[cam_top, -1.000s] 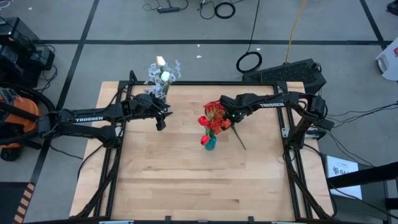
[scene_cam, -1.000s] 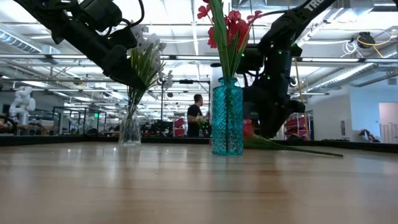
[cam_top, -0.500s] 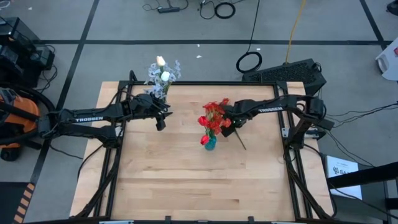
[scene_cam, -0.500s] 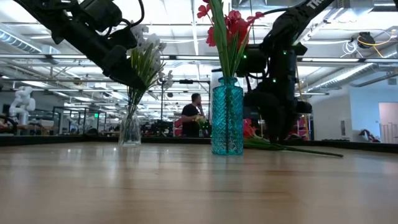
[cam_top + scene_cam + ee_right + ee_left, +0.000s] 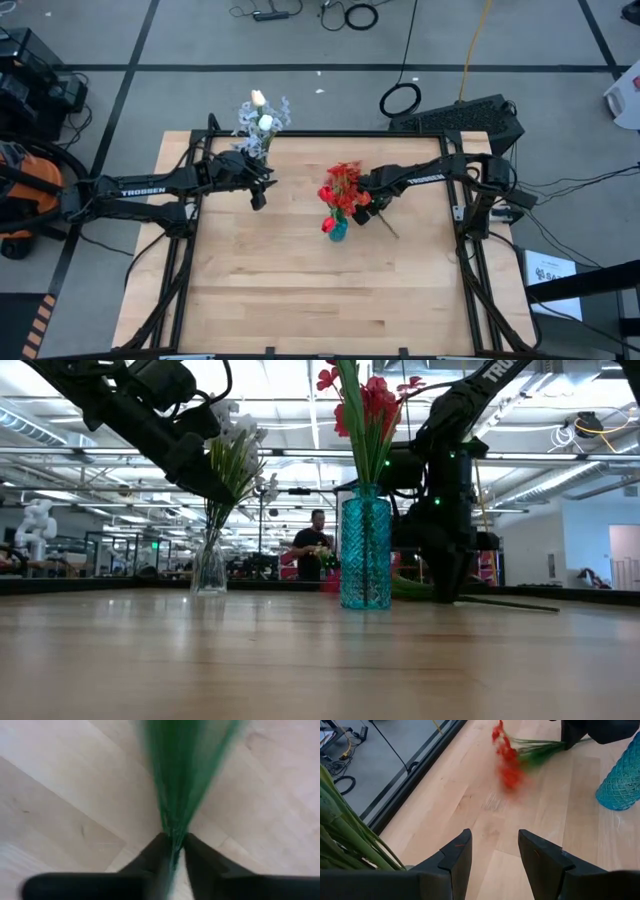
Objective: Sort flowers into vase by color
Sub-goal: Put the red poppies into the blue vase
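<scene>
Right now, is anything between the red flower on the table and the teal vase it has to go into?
Nothing visible blocks it. The red flower lies flat on the table beside the teal vase, its stem pinched by the right end effector. The red blooms already in the vase crowd its mouth.

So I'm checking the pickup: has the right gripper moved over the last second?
Yes. The right gripper has come down beside the teal vase, to the table, and its fingers pinch the green stem of the red flower lying there.
</scene>
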